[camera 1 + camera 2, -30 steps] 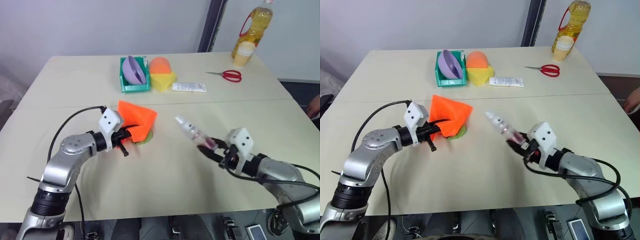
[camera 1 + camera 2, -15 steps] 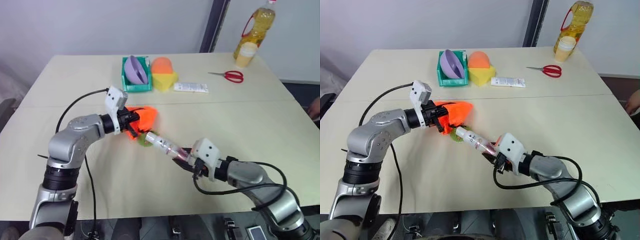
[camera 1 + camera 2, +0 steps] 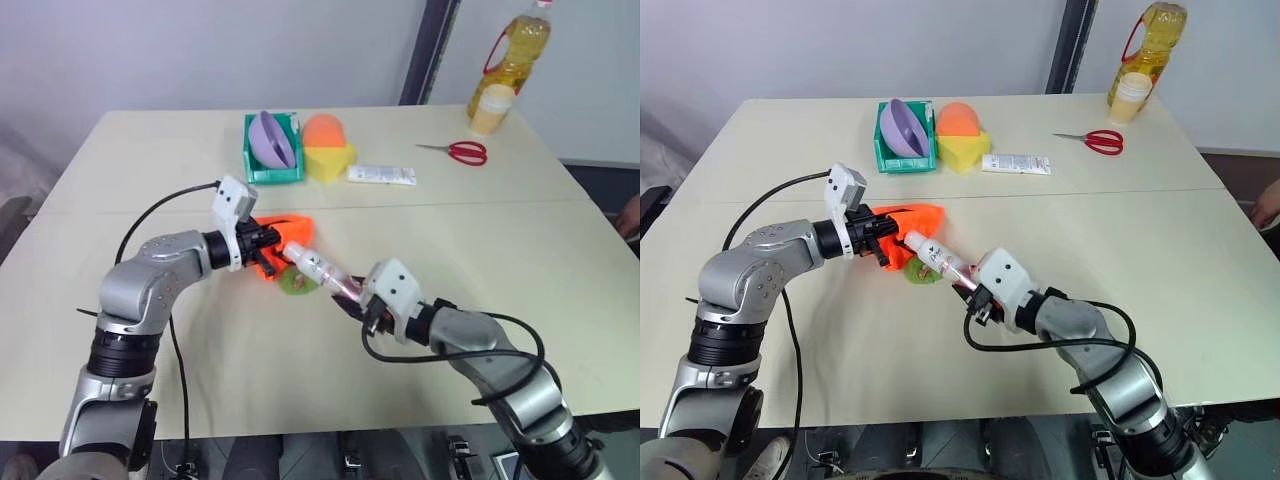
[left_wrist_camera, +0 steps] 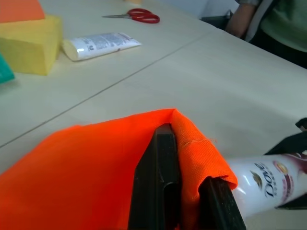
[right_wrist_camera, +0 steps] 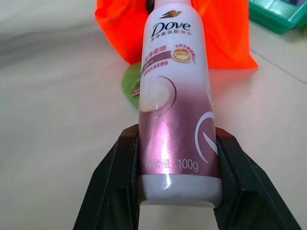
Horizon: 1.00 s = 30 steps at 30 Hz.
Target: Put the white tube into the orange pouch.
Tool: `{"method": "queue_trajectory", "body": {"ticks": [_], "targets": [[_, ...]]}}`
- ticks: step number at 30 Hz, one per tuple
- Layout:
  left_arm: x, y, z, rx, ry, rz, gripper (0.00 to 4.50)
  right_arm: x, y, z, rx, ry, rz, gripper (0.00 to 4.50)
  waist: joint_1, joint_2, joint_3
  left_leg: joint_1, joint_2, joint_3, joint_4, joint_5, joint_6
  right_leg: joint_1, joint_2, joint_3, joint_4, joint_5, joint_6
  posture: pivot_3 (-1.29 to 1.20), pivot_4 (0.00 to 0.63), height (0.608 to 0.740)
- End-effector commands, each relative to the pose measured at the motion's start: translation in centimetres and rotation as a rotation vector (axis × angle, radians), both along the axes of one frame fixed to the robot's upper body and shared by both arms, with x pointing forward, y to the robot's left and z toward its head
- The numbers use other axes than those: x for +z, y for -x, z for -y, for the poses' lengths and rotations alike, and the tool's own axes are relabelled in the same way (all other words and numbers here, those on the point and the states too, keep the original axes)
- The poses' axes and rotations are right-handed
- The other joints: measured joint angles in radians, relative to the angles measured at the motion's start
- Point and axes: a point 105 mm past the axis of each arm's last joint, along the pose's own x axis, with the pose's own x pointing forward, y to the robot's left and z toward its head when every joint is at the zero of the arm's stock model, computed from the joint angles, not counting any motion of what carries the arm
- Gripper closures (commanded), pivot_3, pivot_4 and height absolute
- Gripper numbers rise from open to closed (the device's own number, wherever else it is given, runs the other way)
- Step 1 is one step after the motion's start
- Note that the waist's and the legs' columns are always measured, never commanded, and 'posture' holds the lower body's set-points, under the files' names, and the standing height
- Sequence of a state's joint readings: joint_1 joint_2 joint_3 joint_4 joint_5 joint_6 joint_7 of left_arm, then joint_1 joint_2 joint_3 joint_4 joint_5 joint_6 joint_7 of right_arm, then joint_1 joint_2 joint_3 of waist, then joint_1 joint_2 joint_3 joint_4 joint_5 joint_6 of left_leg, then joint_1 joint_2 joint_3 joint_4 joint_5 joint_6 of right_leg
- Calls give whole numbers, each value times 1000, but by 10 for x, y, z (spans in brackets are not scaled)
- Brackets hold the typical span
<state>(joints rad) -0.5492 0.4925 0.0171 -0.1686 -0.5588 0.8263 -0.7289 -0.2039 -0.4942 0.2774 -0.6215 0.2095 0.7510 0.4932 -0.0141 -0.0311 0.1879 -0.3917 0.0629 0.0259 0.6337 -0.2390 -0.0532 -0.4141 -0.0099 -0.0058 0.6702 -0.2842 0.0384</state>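
Two grips: the right gripper [image 5: 175,158] clamps the white tube [image 5: 175,103] at its base, cap at the orange pouch [image 3: 285,240] mouth, mid-table. Smooth, light plastic; limp fabric, pinched by the closed left gripper [image 3: 262,243].

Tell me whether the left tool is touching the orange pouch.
Touching. The left wrist view shows the left tool pinching a fold of the orange pouch between its fingers.
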Motion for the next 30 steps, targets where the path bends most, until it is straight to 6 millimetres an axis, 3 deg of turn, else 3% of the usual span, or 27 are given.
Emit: {"method": "queue_trajectory", "body": {"ticks": [1,6,18,30], "targets": [[5,3,2,-15,-19,30,4500,14,9,-12,69,2,42,3195,1,0,0,0,0,0,0,0,0,0,0,0,0,0,0,0,150,726],[1,-2,2,4,-43,31,4500,10,26,-13,137,20,-28,3195,2,0,0,0,0,0,-1,0,0,0,0,0,0,0,0,0,150,726],[1,-6,5,3,-36,15,4500,-7,24,-16,99,29,-132,3195,1,0,0,0,0,0,0,0,0,0,0,0,0,0,0,0,150,726],[5,-10,-4,18,18,-43,4500,-5,21,-28,84,-34,-140,3195,-1,0,0,0,0,0,0,0,0,0,0,0,0,0,0,0,150,726]]}}
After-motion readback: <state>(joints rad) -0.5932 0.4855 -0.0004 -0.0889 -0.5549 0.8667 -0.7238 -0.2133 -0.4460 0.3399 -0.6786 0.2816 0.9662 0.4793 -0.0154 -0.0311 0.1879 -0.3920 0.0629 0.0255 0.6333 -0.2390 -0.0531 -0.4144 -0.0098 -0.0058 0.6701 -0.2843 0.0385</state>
